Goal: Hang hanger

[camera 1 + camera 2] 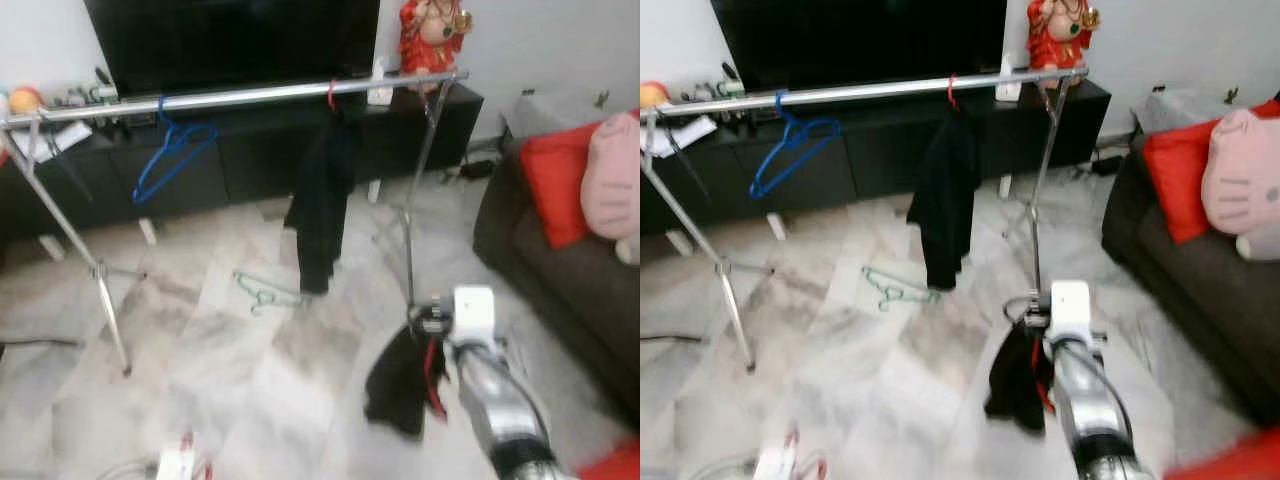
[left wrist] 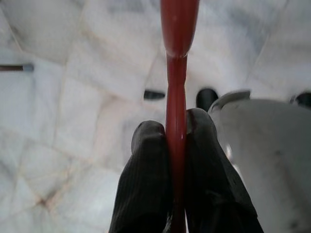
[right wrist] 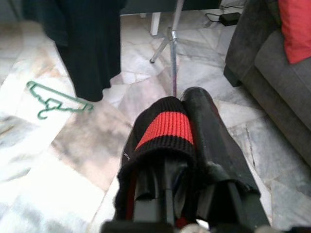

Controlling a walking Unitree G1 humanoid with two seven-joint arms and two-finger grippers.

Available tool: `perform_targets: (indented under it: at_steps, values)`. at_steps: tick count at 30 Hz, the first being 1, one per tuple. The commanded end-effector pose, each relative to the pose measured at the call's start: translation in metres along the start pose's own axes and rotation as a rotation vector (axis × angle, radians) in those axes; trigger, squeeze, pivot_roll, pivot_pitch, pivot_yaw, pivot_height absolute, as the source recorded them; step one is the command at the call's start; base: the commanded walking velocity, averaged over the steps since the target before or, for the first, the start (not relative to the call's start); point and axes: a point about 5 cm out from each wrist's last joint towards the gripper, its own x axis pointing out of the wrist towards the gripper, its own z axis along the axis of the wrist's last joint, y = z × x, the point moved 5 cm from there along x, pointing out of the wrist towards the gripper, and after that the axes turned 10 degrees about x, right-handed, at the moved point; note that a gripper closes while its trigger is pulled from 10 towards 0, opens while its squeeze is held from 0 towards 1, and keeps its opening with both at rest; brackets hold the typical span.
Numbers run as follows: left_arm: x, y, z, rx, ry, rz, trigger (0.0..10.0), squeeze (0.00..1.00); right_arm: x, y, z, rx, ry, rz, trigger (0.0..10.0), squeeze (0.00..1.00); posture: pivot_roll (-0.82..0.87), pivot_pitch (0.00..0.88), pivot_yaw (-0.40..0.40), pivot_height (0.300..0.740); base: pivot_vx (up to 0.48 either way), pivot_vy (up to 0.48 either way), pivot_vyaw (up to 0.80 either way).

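While the right gripper (image 1: 428, 328) is held well above the floor, its fingers sit close together with a black garment (image 1: 398, 385) draped over and caught between them. A red strip shows in the folds; whether that is a hanger I cannot tell. The left gripper (image 2: 175, 127) is clamped narrow on a thin red hanger (image 2: 178, 29), whose bar runs straight out from the fingertips along the fingers' own line. Its hook is out of sight, so I cannot tell which way it faces.

The rail (image 1: 250, 93) lies ahead of and well above both grippers, its long axis running left to right. The right gripper looks nearer to it, close to the rail's right-hand post. A blue hanger (image 1: 172, 150) and a coat (image 1: 322, 200) already hang there, with bare rail between them. A green hanger (image 1: 262, 292) lies on the floor, ahead and left of the right gripper.
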Motion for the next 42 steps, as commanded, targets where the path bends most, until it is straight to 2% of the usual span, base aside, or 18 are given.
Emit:
perform_targets:
  at_steps: [1,8,19,33,37,42]
  values:
    - [-0.002,-0.010,-0.011,0.009,0.038,-0.027,10.0,0.00,0.002,-0.002,0.011,0.000,-0.035,-0.003,10.0,0.00,-0.05,0.021,-0.050,0.740,-0.277,0.000,0.00]
    - [-0.002,-0.011,-0.013,0.009,0.039,-0.029,10.0,0.00,0.002,-0.002,0.012,0.000,-0.036,-0.001,10.0,0.00,-0.05,0.016,-0.050,0.740,-0.283,0.000,0.00]
    - [-0.002,-0.005,-0.014,0.017,0.043,-0.025,10.0,0.00,0.002,0.001,0.011,0.003,-0.035,0.003,10.0,0.00,-0.05,0.000,-0.043,0.740,-0.285,0.000,0.00]
    - [-0.003,-0.013,-0.018,0.025,0.052,-0.035,10.0,0.00,0.002,0.003,0.011,0.005,-0.033,0.006,10.0,0.00,-0.05,0.000,-0.037,0.740,-0.294,0.000,0.00]
    - [-0.003,-0.011,-0.016,0.023,0.042,-0.032,10.0,0.00,0.002,0.004,0.013,0.003,-0.037,0.009,10.0,0.00,-0.05,0.007,-0.039,0.740,-0.297,0.000,0.00]
    - [-0.001,-0.002,-0.005,0.022,0.004,-0.015,10.0,0.00,0.003,0.004,0.015,0.000,-0.039,0.013,10.0,0.00,-0.05,0.016,-0.041,0.740,-0.298,0.000,0.00]
